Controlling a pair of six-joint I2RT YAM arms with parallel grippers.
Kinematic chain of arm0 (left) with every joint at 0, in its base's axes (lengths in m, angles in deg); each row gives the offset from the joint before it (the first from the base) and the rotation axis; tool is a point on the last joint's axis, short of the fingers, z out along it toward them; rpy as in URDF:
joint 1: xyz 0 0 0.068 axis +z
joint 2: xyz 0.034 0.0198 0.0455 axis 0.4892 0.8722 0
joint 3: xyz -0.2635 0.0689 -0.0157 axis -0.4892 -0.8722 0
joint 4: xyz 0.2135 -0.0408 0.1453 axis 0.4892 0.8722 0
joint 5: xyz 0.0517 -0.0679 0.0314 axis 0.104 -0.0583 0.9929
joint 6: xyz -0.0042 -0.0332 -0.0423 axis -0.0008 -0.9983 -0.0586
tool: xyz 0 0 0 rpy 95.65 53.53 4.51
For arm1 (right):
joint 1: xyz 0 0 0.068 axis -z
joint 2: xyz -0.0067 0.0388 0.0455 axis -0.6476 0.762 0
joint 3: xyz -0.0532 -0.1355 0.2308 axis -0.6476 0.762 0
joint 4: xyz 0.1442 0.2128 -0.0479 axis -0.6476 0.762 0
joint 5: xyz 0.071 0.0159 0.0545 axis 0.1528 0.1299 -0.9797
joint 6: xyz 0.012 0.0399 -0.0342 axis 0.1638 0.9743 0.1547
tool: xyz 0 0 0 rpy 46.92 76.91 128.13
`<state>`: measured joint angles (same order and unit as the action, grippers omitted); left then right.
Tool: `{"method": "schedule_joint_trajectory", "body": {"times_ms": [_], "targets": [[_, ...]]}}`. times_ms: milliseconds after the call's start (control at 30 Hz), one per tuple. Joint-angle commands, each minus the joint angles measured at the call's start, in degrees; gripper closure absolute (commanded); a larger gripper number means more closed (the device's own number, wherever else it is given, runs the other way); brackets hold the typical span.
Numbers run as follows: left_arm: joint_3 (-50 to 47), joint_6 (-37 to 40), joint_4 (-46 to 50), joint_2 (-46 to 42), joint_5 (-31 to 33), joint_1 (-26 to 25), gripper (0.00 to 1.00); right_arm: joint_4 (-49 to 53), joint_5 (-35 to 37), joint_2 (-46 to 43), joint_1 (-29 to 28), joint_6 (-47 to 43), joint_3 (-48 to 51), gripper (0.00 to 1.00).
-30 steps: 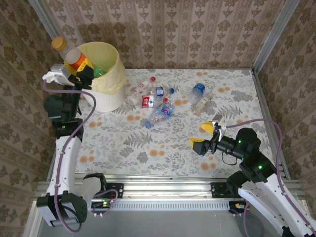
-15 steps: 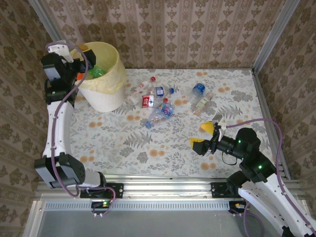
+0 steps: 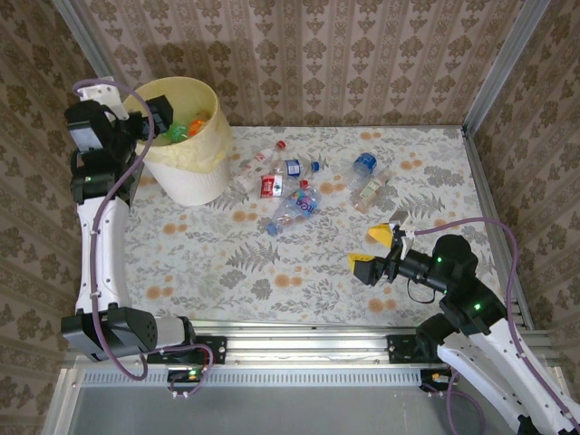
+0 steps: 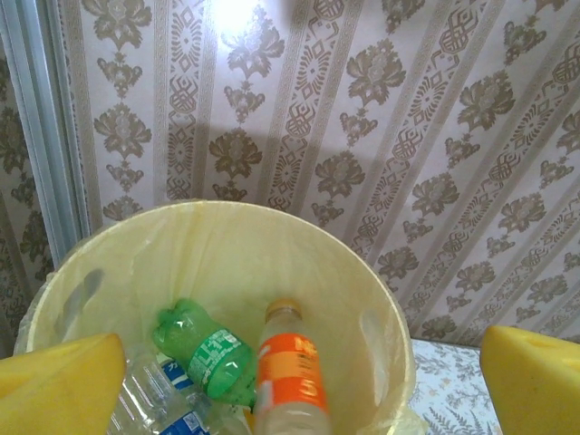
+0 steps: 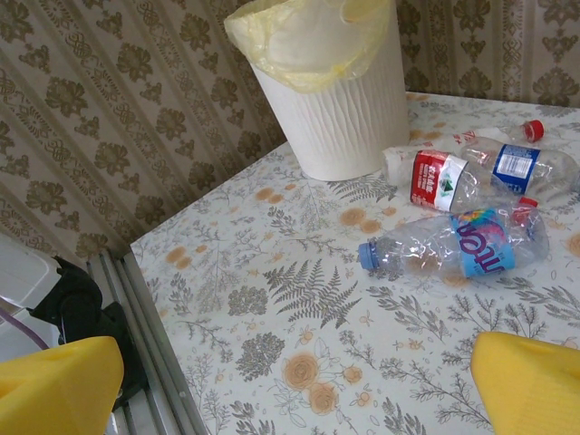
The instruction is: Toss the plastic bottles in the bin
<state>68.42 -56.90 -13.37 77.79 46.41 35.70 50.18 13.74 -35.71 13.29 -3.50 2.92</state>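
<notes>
The bin [image 3: 196, 178] is a white bucket lined with a pale yellow bag, standing at the table's far left. My left gripper [image 3: 158, 116] hangs open over its left rim with nothing between its yellow pads [image 4: 54, 381]. Inside the bin [image 4: 227, 263] lie an orange-labelled bottle [image 4: 290, 372], a green bottle [image 4: 204, 353] and a clear blue-labelled one [image 4: 159, 408]. Several plastic bottles lie in a cluster [image 3: 292, 188] right of the bin, and two more [image 3: 366, 179] further right. My right gripper [image 3: 370, 249] hovers open over the table, empty, nearer than the cluster.
Patterned walls close the table on the left, back and right. A metal rail [image 3: 299, 340] runs along the near edge. In the right wrist view a blue-capped clear bottle [image 5: 462, 245] lies nearest, with red-labelled [image 5: 435, 177] and blue-labelled [image 5: 521, 163] bottles behind it, in front of the bin [image 5: 335, 109].
My left gripper opened and the orange-labelled bottle dropped from it into the bin. The left arm came down a little and turned its wrist. The right arm stayed still.
</notes>
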Motion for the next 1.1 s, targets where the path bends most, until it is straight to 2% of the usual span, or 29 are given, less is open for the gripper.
{"method": "schedule_joint_trajectory", "body": {"times_ms": [0,133,300,500,600,833,1067], "targets": [[0.2,-0.9,-0.2,-1.6,-1.7,-0.4,0.00,0.8,-0.1,-0.3,-0.3,-0.6,-1.2,0.00],[-0.4,2.3,-0.6,-4.4,-2.1,-3.5,0.00,0.5,-0.1,-0.2,-0.4,-0.6,-1.1,0.00],[-1.5,6.7,0.2,-7.2,-5.8,-8.2,0.00,0.6,-0.2,-0.1,-0.4,-0.6,-1.1,0.00],[-1.0,15.3,5.8,-7.3,-10.1,-16.0,0.00,0.8,-0.2,-0.1,-0.4,-0.4,-1.1,0.00],[-1.2,20.0,9.2,-6.6,-10.1,-20.6,0.00,0.9,0.0,-0.1,-0.4,-0.4,-1.0,0.00],[-3.0,23.8,14.1,-4.1,-11.1,-26.6,0.00,0.9,0.0,0.0,-0.4,-0.4,-1.1,0.00],[-3.1,29.6,21.2,2.1,-5.9,-35.5,0.00,0.9,-0.2,0.4,-0.3,-0.5,-1.1,0.00]]}}
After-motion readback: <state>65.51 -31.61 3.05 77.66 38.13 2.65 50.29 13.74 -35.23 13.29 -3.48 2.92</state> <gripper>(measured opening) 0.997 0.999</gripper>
